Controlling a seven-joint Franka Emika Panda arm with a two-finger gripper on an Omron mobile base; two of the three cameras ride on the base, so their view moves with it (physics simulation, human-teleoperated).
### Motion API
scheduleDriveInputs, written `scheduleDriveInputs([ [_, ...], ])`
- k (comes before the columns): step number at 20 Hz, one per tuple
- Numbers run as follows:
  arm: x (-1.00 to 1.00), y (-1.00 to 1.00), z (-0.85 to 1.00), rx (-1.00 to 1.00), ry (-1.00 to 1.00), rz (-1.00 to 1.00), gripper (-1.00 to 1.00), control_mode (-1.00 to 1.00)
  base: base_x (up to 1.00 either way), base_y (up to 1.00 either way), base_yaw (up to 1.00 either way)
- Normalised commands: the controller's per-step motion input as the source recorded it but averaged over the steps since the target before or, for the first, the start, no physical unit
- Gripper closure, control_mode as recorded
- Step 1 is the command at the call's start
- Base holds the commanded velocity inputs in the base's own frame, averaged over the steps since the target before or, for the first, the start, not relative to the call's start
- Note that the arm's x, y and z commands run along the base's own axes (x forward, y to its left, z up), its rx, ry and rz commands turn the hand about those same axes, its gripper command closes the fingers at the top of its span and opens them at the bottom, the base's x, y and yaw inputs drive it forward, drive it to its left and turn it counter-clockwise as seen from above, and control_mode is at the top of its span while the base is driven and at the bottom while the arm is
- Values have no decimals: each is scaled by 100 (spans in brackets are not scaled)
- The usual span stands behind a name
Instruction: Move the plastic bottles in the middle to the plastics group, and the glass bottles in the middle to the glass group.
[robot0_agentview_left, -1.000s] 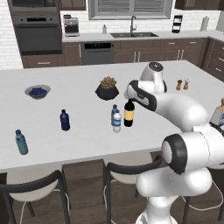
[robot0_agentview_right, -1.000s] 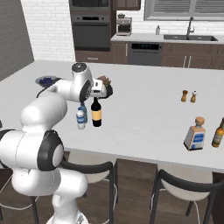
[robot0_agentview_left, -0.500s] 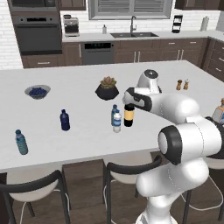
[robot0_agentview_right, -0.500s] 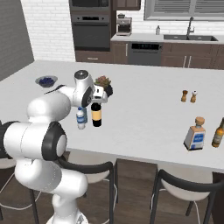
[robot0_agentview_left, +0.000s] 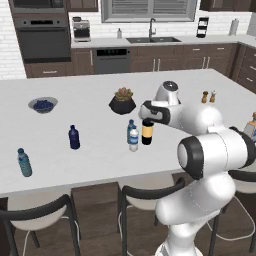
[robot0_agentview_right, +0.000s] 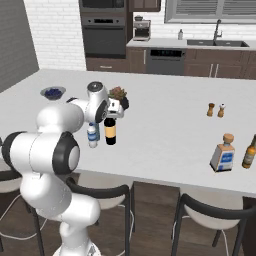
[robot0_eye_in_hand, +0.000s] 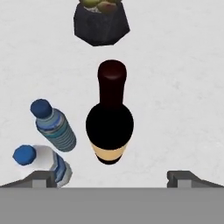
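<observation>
Gripper (robot0_eye_in_hand: 111, 177) fingers spread wide, empty, above the upright wine bottle (robot0_agentview_left: 147, 131); half a second ago the hand sat a little off its neck and has since come over it. Beside the bottle on the tabletop (robot0_agentview_left: 100, 150) stand two small water bottles (robot0_agentview_left: 133, 136), unmoved. Farther left stand the dark blue bottle (robot0_agentview_left: 74, 137) and the blue-labelled water bottle (robot0_agentview_left: 23, 162). Beyond the wine bottle sits a potted plant (robot0_agentview_left: 122, 101). Far right, the amber bottle (robot0_agentview_right: 223, 153) stands as before.

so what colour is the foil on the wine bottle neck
Dark red on the wine bottle, clearest in the hand view.
</observation>
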Motion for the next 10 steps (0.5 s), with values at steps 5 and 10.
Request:
scheduleDriveInputs([
  [5,27,0,0,4,1,0,-100,-100,0,0,0],
  [10,25,0,-1,5,1,0,-100,-100,0,0,0],
])
